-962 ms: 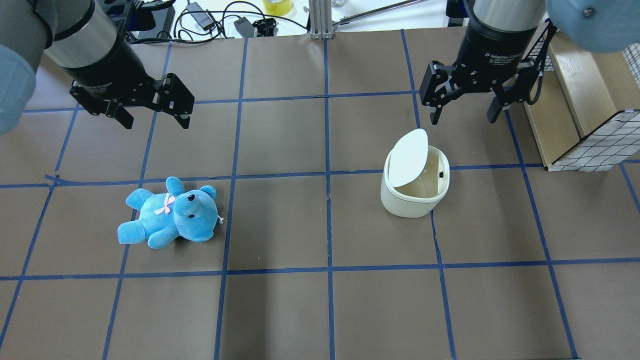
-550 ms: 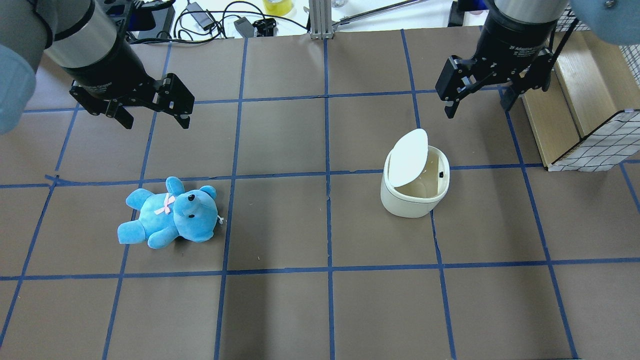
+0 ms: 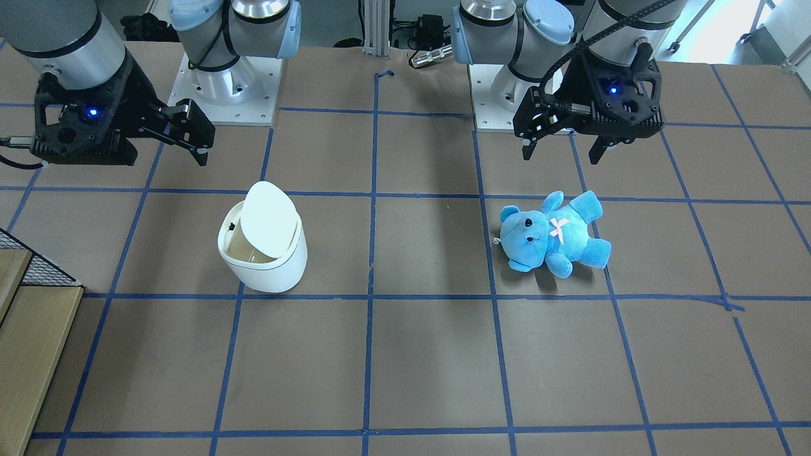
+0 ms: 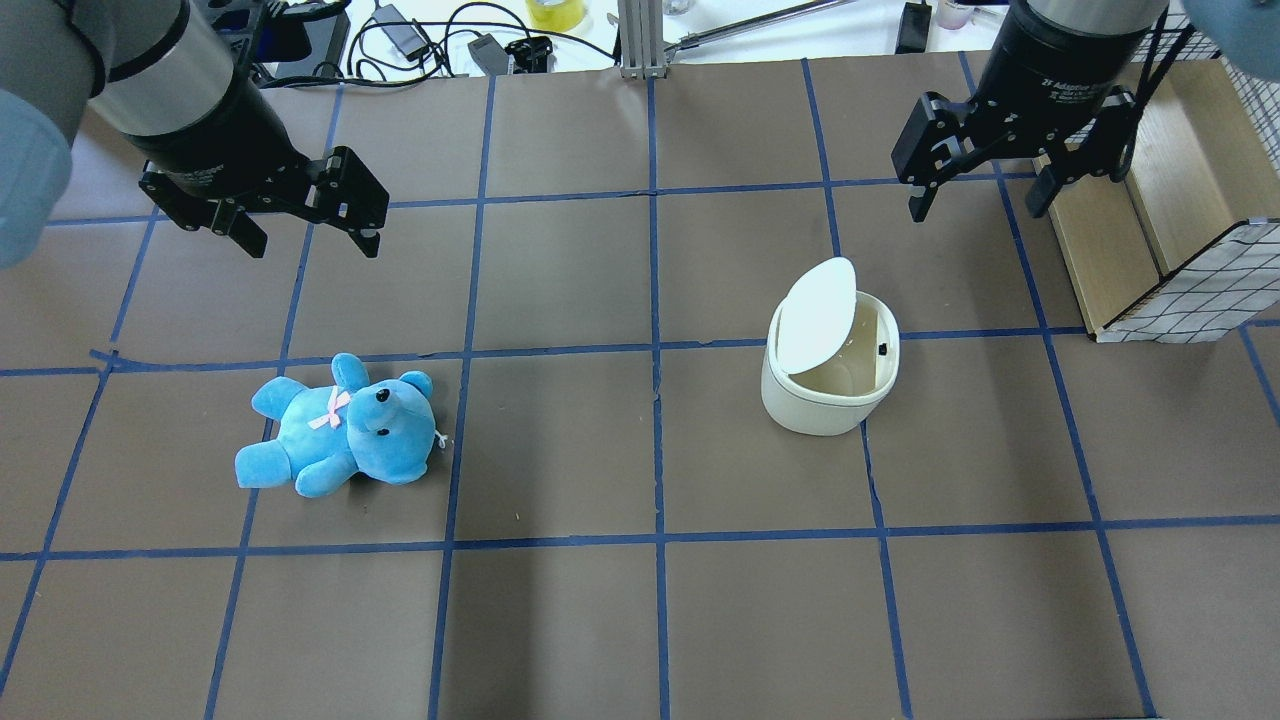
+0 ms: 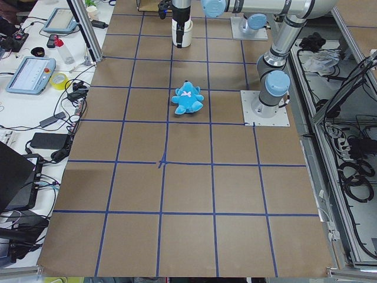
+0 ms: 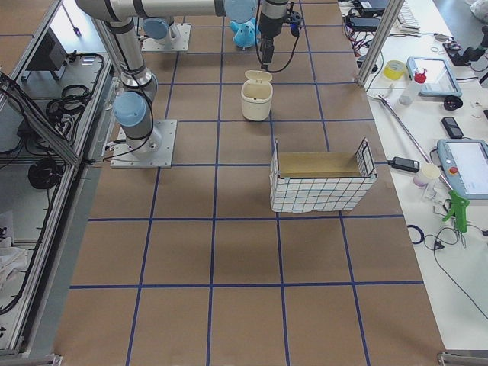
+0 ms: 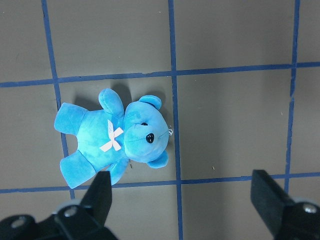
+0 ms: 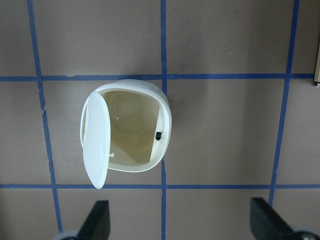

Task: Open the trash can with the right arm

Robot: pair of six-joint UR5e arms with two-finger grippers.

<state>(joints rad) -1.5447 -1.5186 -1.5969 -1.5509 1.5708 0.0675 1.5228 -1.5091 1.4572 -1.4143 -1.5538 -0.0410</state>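
The white trash can [image 4: 830, 395] stands right of centre with its flat lid [image 4: 817, 315] tipped up, so the cream inside shows. It also shows in the front view [image 3: 272, 266] and in the right wrist view [image 8: 135, 130]. My right gripper [image 4: 975, 205] is open and empty, high above the table, beyond and to the right of the can and apart from it. In the front view the right gripper [image 3: 161, 155] is upper left. My left gripper [image 4: 312, 240] is open and empty, above the blue teddy [image 4: 340, 430].
A wood-and-wire basket [image 4: 1150, 230] stands at the right edge, close to my right gripper. Cables and small items lie beyond the far table edge [image 4: 450, 45]. The teddy [image 7: 115, 140] lies on its back under the left wrist camera.
My right gripper has moved away from the trash can, to the right and toward the table's far edge. The lid stays tipped open. The left arm and the teddy have not moved.
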